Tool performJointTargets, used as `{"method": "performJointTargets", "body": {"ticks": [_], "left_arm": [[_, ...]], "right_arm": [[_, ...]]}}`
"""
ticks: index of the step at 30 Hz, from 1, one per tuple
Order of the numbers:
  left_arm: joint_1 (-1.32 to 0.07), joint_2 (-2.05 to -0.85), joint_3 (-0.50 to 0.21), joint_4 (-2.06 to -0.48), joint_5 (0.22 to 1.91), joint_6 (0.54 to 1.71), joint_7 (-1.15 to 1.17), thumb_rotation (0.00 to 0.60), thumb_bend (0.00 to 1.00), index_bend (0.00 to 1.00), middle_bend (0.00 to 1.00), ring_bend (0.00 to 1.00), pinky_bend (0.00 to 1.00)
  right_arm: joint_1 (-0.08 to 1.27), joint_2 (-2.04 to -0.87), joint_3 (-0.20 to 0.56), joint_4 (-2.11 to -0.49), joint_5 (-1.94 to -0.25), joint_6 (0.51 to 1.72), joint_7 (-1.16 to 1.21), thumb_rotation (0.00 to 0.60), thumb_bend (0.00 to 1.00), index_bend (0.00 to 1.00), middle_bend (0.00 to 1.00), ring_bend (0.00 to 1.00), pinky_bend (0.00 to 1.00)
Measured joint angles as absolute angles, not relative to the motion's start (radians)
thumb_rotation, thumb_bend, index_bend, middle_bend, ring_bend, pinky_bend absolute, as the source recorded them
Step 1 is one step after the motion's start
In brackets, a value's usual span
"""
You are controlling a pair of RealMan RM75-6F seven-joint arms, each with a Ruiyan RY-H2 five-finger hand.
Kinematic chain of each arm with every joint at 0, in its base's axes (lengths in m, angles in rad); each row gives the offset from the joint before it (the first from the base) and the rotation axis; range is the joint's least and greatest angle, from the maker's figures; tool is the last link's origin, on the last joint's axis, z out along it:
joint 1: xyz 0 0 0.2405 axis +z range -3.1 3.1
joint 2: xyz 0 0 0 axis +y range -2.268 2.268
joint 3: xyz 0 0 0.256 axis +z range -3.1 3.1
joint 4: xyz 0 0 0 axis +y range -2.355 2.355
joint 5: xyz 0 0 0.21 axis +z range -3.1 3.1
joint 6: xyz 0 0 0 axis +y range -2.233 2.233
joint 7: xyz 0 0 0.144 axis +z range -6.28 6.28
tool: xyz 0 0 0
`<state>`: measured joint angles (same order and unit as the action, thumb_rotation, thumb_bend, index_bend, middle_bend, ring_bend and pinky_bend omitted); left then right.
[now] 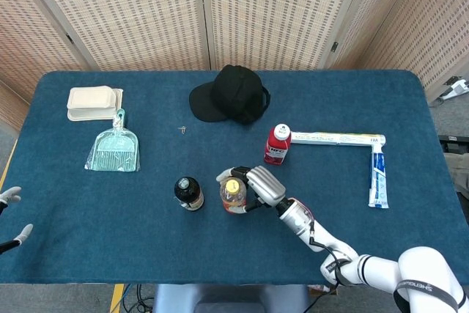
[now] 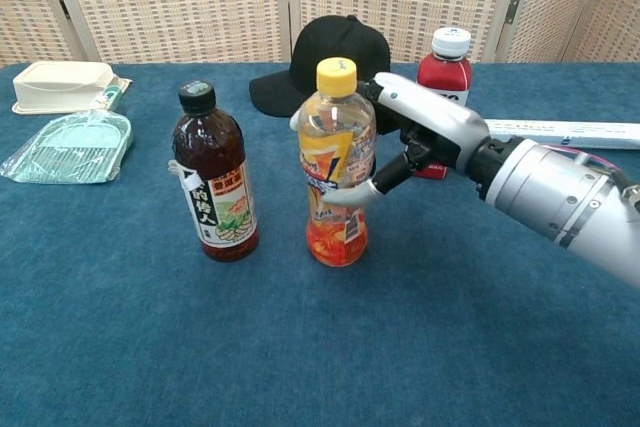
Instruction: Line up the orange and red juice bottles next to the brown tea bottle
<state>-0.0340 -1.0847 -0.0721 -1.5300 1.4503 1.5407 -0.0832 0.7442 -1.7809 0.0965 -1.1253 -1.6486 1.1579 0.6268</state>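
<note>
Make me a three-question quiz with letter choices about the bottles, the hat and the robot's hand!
1. Where is the red bottle?
A. Beside the black hat
B. On the dustpan
C. In the hand

2. What colour is the orange bottle's cap?
A. Black
B. Yellow
C. White

3. What is the right hand doing?
A. Resting flat on the table
B. Touching the hat
C. Holding the orange bottle upright

Answers:
1. A, it stands alone at the back, right of the hat.
2. B, its cap is yellow.
3. C, fingers wrap the bottle near the brown bottle.
</note>
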Motion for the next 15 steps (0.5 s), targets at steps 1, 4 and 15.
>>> {"method": "performJointTargets", "body": {"ticks": [1, 4, 15], "left_arm": [[-0.034, -1.085, -0.072, -1.531, 1.451, 1.541, -0.082, 0.600, 0.21, 0.38, 0.33, 0.35, 0.55], [-0.033, -1.084, -0.070, -1.532, 1.453, 1.540, -0.078, 0.600, 0.21, 0.38, 0.33, 0.35, 0.55], [-0.038, -1.090, -0.064, -1.536, 1.459, 1.529, -0.055, 0.600, 0.21, 0.38, 0.33, 0.35, 0.55]], "right_arm": [[0.744, -1.776, 0.095, -1.133, -1.649, 1.160, 0.621, 0.600, 0.02, 0.15, 0.24, 0.25, 0.47], [0.742, -1.759, 0.090, -1.157, -1.652, 1.170, 0.604, 0.600, 0.00, 0.09, 0.19, 0.21, 0.42], [0.688, -1.630, 0.060, -1.326, -1.665, 1.241, 0.508, 0.600, 0.00, 0.08, 0.17, 0.18, 0.40]]}}
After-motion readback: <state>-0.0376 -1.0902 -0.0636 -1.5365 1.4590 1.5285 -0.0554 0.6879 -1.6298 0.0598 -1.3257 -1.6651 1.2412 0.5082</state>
